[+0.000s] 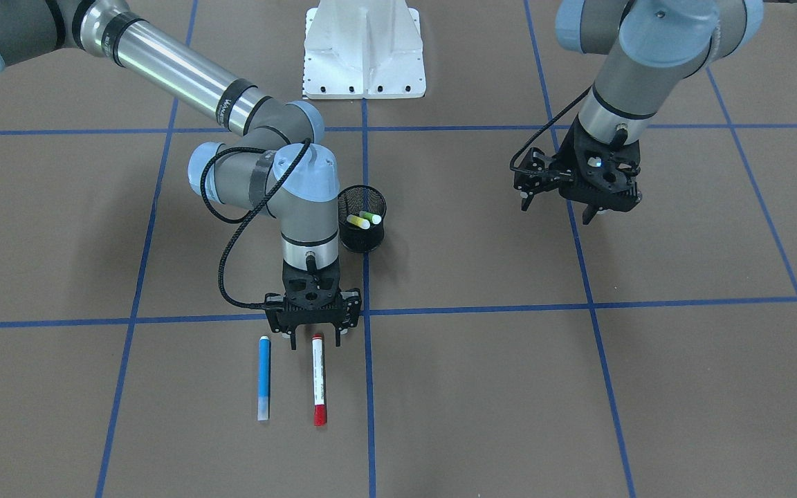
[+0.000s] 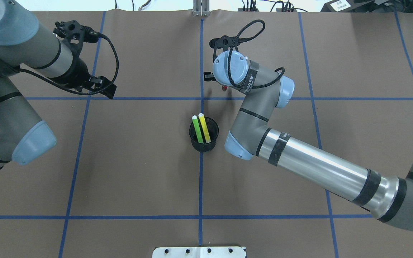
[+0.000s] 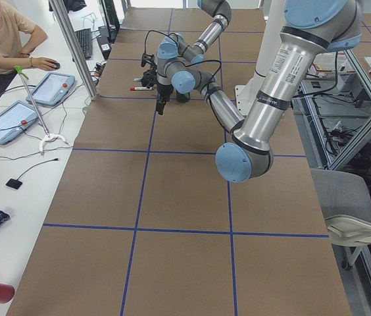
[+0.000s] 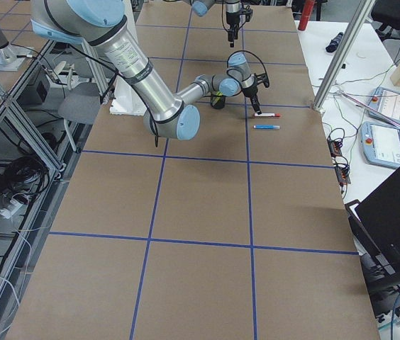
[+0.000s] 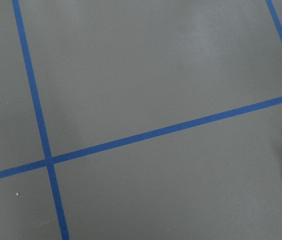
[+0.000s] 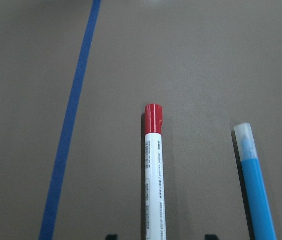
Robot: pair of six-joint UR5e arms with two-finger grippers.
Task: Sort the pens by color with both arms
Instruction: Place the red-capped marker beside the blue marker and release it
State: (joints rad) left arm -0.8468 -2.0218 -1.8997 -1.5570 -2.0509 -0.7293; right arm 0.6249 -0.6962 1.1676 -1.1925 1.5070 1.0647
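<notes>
We note even, diffuse overhead light in all 6 views. Shadows on the table (image 1: pixel 481 387) are soft and faint, the darkest lying beside the right arm (image 1: pixel 177 72), whose silver tube carries a glare streak. The left wrist view is flat and grey; in the right wrist view the red-capped pen (image 6: pixel 154 165) is sharp, with a narrow shadow.

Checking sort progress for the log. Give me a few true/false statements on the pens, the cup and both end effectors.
1. The green marker pen and the yellow marker pen stand in the black mesh cup. True.
2. The blue marker pen is in that cup. False: it lies on the brown table beside the white-barrelled red-capped marker pen.
3. The right end effector grips the red-capped pen. False: it is open over one end of the pen, which lies flat.
4. The left end effector holds nothing. True.
</notes>
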